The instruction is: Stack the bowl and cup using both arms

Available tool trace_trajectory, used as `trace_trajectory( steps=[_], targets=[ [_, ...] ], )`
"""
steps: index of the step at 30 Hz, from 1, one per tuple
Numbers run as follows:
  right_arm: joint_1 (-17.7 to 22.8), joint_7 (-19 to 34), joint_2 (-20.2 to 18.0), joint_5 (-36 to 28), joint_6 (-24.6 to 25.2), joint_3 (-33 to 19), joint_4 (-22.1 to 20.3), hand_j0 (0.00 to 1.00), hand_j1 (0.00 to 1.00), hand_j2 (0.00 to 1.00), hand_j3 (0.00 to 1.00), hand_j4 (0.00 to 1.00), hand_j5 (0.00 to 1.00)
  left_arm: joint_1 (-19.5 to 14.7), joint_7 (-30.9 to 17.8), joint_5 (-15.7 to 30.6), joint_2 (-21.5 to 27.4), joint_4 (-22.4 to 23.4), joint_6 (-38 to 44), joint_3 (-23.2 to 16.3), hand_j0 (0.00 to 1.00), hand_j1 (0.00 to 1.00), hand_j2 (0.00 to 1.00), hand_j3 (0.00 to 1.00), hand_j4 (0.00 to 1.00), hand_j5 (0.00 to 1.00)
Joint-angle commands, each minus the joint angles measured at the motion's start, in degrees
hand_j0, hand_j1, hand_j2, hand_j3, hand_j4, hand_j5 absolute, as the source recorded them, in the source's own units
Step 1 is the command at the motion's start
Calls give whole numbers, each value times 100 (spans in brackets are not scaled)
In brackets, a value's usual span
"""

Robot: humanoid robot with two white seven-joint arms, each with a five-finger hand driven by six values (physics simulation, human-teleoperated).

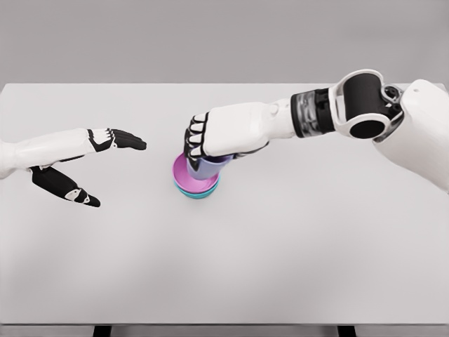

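A white surface point(280, 253) fills most of the head view, seen from above, with a grey wall behind it and two dark legs just visible at the bottom edge. Near the middle sits a small stack: a pink bowl point(188, 173) resting inside a teal bowl point(198, 193), of which only a thin rim shows beneath the pink one. A lavender cup point(212, 167) is held over the pink bowl, mostly covered from above. The right hand point(214, 137), white with black fingertips, reaches in from the right on a long white arm with a black-banded wrist and a bulky black-and-white elbow joint; its shoulder is cut off by the right edge. Its fingers point(194, 142) curl down around the top of the cup, gripping it, so the cup's rim and opening are hidden. The left hand point(84, 158) enters from the left edge, its forearm cut off there, and hovers well apart from the stack. Its fingers are spread and relaxed, holding nothing: the black-tipped fingers point(123, 139) stretch toward the stack while the dark thumb angles down and away beneath them.
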Motion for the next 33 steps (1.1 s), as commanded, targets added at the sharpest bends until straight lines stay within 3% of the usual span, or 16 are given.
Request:
trace_trajectory(
  steps=[1,8,11,22,24,25,29,33],
  targets=[
    [0,-5,85,-28,17,8,96,53,53,53,53,53,53,0,2,47,6,-1,15,1,100,100,100,100,100,100],
    [-18,-5,208,-19,17,131,325,53,53,53,53,53,53,0,2,38,6,-1,15,1,100,100,100,100,100,100],
    [-18,-5,331,-10,17,166,606,53,53,53,53,53,53,0,2,38,6,-1,15,1,100,100,100,100,100,100],
    [-18,-5,454,-10,17,245,580,59,59,59,59,59,59,0,2,38,6,-10,15,1,100,100,100,100,100,100],
    [-26,-5,454,-10,17,245,580,76,76,76,76,76,76,0,2,38,6,-10,15,1,100,100,100,100,100,100],
    [-53,-5,445,-1,17,245,562,95,95,95,95,95,95,0,2,38,6,-10,15,1,100,100,100,100,100,100],
    [-123,-5,445,-37,17,228,483,99,99,99,99,99,99,0,2,38,6,-10,15,10,100,100,100,100,100,100],
    [-141,-5,375,-63,17,166,105,99,99,99,99,99,99,0,2,38,6,-10,15,10,100,100,100,100,100,100]
  ],
)
